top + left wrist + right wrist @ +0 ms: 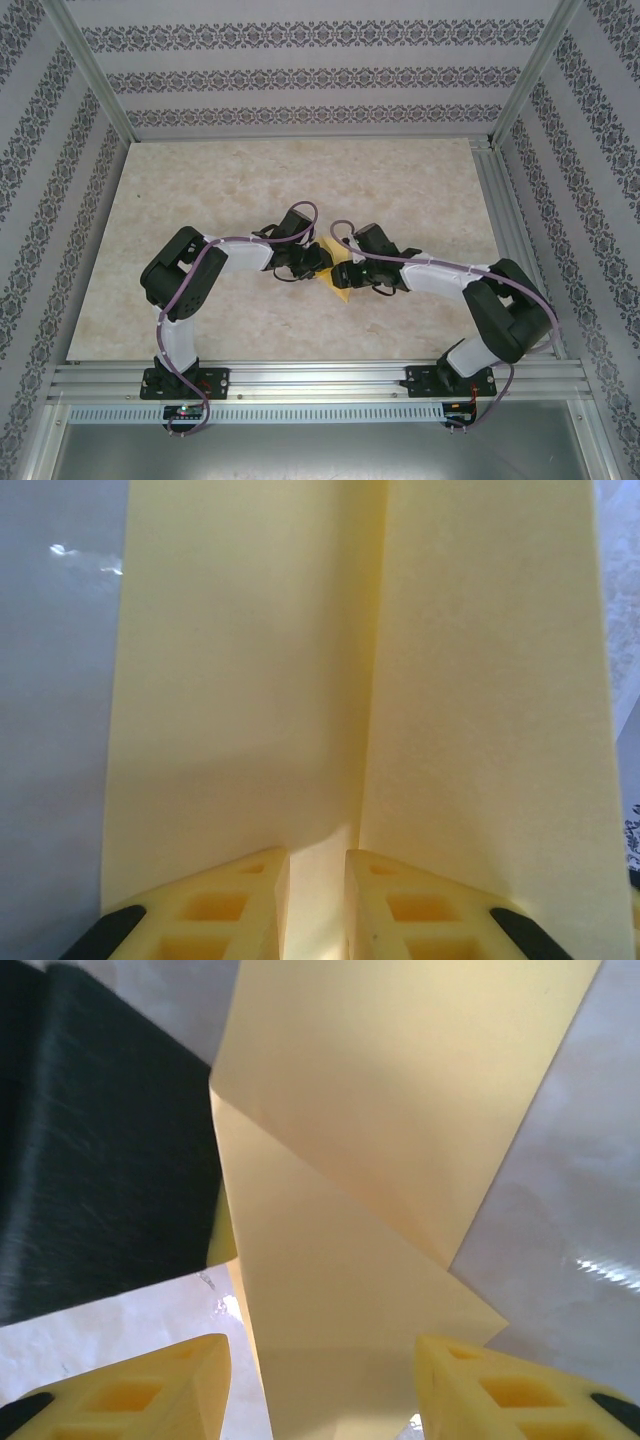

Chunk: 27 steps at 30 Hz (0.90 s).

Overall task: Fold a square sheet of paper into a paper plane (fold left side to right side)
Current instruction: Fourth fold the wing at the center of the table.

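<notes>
The pale-yellow paper (343, 287) lies on the table between both arms, folded into a narrow shape. In the left wrist view the paper (240, 680) shows two flaps meeting at a centre crease. My left gripper (317, 858) rests its tips on it at the crease, jaws only a narrow gap apart, with flat paper showing in the gap. In the right wrist view the paper (380, 1090) shows a diagonal folded flap. My right gripper (322, 1350) stands half open over its near end. In the top view the left gripper (324, 262) and right gripper (346, 272) almost touch.
The left arm's black body (100, 1150) fills the space just left of the paper in the right wrist view. The marbled table top (300, 180) is bounded by aluminium rails (320, 378) at the near edge and patterned walls around.
</notes>
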Available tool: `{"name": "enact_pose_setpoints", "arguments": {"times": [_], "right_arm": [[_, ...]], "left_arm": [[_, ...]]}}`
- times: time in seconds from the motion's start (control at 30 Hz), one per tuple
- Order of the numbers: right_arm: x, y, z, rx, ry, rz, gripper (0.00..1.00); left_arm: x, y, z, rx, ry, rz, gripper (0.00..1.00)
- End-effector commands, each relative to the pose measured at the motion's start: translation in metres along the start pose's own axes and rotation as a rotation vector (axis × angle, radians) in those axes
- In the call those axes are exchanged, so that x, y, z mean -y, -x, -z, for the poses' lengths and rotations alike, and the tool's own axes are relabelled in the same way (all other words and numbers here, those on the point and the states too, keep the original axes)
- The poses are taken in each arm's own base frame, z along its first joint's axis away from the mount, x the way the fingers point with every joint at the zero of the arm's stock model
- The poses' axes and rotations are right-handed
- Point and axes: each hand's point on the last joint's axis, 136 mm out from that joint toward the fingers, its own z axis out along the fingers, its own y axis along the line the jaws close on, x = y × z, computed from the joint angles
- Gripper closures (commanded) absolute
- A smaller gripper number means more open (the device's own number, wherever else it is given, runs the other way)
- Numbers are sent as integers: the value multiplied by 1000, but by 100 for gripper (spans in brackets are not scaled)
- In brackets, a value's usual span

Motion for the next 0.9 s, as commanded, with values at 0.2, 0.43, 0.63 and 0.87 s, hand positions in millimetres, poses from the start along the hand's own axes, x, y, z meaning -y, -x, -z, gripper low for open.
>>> {"name": "enact_pose_setpoints", "arguments": {"times": [0.2,0.43,0.63,0.87], "right_arm": [[-11,9,-12,3,4,24,55],[-10,12,-15,3,-13,29,61],[-10,12,-20,-7,-15,30,63],[-17,14,-24,-9,22,34,72]], "left_arm": [[-6,-4,-3,-9,45,-21,76],[-6,-4,-3,-8,46,-22,76],[-8,-4,-3,-6,48,-21,76],[-8,-4,-3,-6,47,-20,76]]}}
